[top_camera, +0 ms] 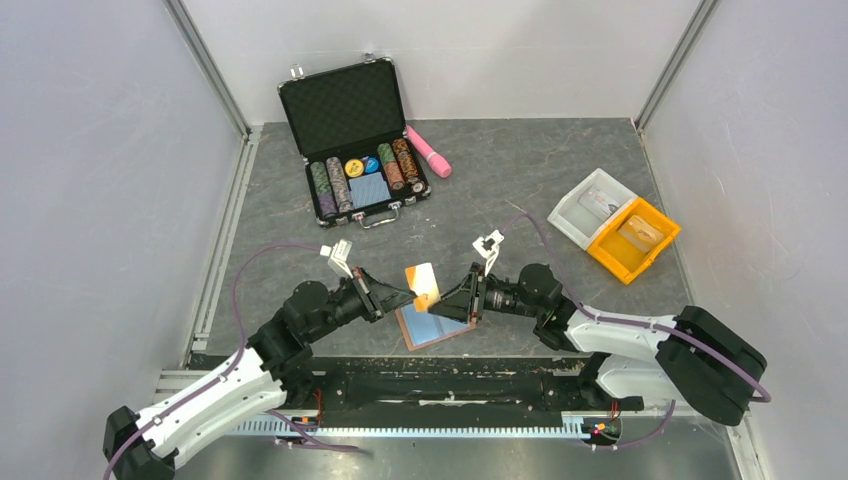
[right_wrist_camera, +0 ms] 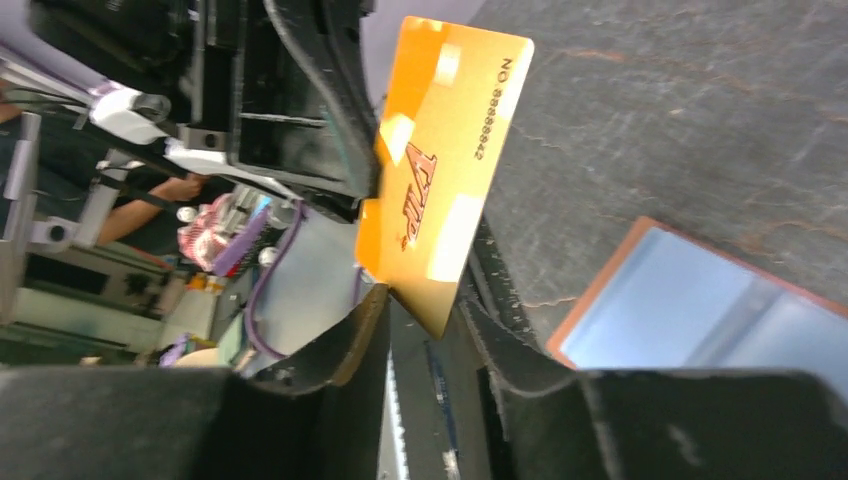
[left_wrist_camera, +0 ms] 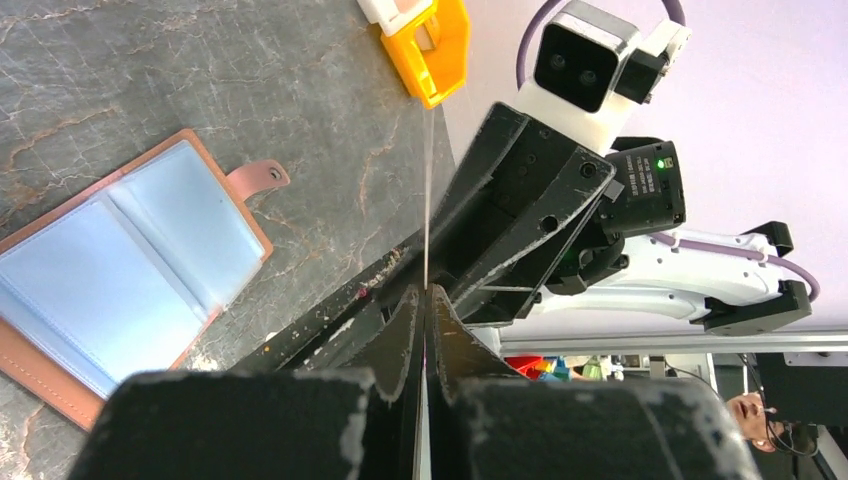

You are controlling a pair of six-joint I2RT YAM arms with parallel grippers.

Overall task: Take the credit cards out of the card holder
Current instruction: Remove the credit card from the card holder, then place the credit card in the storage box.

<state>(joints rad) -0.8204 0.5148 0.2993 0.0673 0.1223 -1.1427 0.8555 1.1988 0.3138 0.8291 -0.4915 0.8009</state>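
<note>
Orange-yellow credit card [right_wrist_camera: 440, 170], glossy with red lettering, is pinched by the left gripper [left_wrist_camera: 425, 300]. The right gripper [right_wrist_camera: 425, 310] has its jaws spread around the card's corner. The card holder [top_camera: 432, 327] lies open at 6 o'clock, blue pockets up.

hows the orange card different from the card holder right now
The orange card is orange-yellow; the card holder is brown with light blue pockets. The card is pinched above the table in the left gripper; the holder lies open, flat on the table. Both are thin rectangles.
</note>
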